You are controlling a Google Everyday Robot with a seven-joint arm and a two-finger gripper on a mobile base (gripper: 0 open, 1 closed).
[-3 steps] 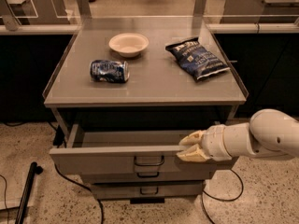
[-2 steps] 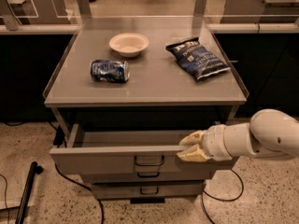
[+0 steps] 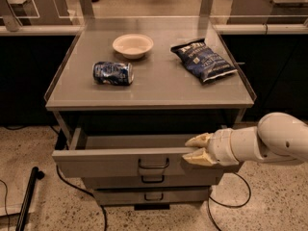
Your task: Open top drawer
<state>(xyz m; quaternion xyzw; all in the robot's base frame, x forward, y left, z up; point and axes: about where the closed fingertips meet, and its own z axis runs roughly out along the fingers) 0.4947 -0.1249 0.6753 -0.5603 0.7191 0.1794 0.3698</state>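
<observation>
One drawer concerns me: the top drawer stands partly out beneath the worktop, its long front running leftward from my gripper at its rim's right end; whether it is clamped there I cannot tell.

We are seeing the top drawer sticking out below the table, the gripper sitting at its front edge's right end (on top: can left, bowl behind, bag right).
</observation>
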